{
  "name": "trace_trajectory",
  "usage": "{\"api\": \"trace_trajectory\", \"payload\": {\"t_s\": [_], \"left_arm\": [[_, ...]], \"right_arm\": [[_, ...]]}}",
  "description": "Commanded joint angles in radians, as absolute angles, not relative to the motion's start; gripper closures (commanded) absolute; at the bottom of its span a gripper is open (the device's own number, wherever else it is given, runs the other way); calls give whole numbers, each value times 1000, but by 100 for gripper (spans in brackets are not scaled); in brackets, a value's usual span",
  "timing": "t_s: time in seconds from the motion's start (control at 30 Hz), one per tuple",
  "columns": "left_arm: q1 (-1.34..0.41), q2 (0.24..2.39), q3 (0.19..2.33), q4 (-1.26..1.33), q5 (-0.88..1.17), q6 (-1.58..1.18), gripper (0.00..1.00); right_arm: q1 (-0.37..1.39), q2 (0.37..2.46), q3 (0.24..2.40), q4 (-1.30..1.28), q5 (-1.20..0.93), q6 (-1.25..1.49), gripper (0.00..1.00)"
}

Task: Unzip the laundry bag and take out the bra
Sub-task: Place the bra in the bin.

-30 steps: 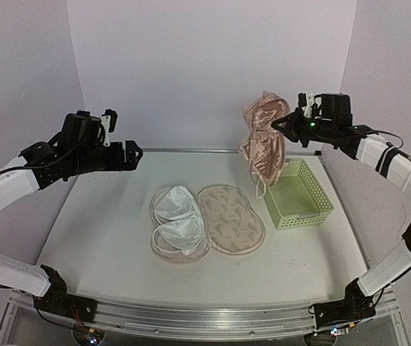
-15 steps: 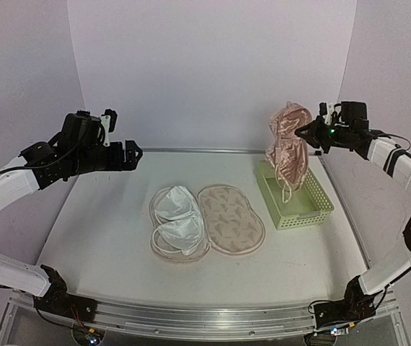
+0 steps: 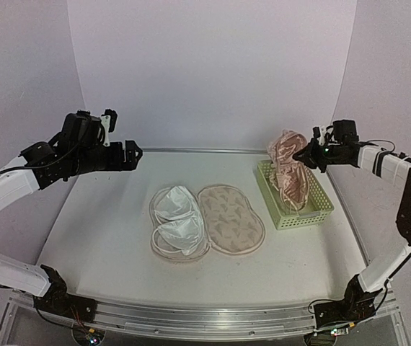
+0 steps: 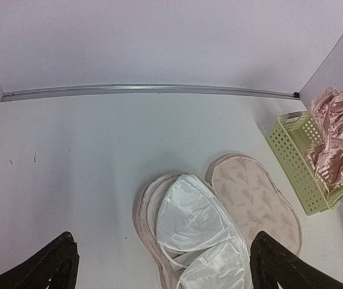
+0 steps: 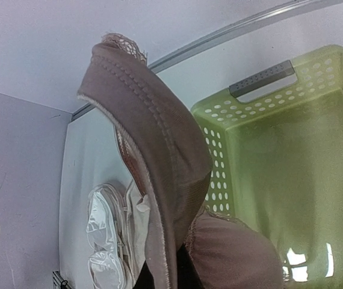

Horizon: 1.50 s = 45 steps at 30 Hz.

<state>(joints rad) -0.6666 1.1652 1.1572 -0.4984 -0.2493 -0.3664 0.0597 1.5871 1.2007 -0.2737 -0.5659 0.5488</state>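
At right in the overhead view the right claw (image 3: 308, 153) is clamped on a pink satin lace-edged garment (image 3: 290, 171), and fabric hides its fingers in its own camera. The garment's lower end sinks into the pale-green perforated plastic basket (image 3: 315, 213). At upper left the left claw (image 3: 132, 154) gapes wide, empty. At the centre of the white surface (image 3: 97, 231) the beige leaf-printed laundry bag (image 3: 232, 220) lies open, a white padded bra (image 3: 179, 220) covering its left half.

Left arm (image 3: 18, 184): white links, black joints, thin black cable.
Right arm (image 3: 396, 169): white links, black joints, black cable.
Fingers (image 4: 51, 265): black.
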Motion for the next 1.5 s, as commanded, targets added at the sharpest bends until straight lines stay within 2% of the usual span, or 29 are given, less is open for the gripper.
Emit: {"api": "trace_trajectory", "payload": {"t_s": [0.0, 0.4, 0.73, 0.87, 1.03, 1.23, 1.47], "left_arm": [[-661, 1166, 1183, -486, -272, -355, 1], [-661, 1166, 1183, -486, -276, -351, 1], [-661, 1149, 1175, -489, -284, -354, 0], [-661, 1142, 1170, -489, -288, -354, 1], [-661, 1137, 1164, -492, -290, -356, 1], [-661, 1142, 1163, -490, -292, -351, 1], [-661, 1148, 1161, -489, -285, -351, 1]], "right_arm": [[53, 1604, 1174, -235, -594, 522, 100], [37, 1741, 1135, -240, -565, 494, 100], [29, 1896, 1212, -266, -507, 460, 100], [29, 1927, 1242, -279, -481, 461, 92], [29, 1920, 1258, -302, -429, 462, 67], [29, 1859, 1261, -355, -343, 448, 57], [29, 1754, 1294, -463, -135, 407, 48]]}}
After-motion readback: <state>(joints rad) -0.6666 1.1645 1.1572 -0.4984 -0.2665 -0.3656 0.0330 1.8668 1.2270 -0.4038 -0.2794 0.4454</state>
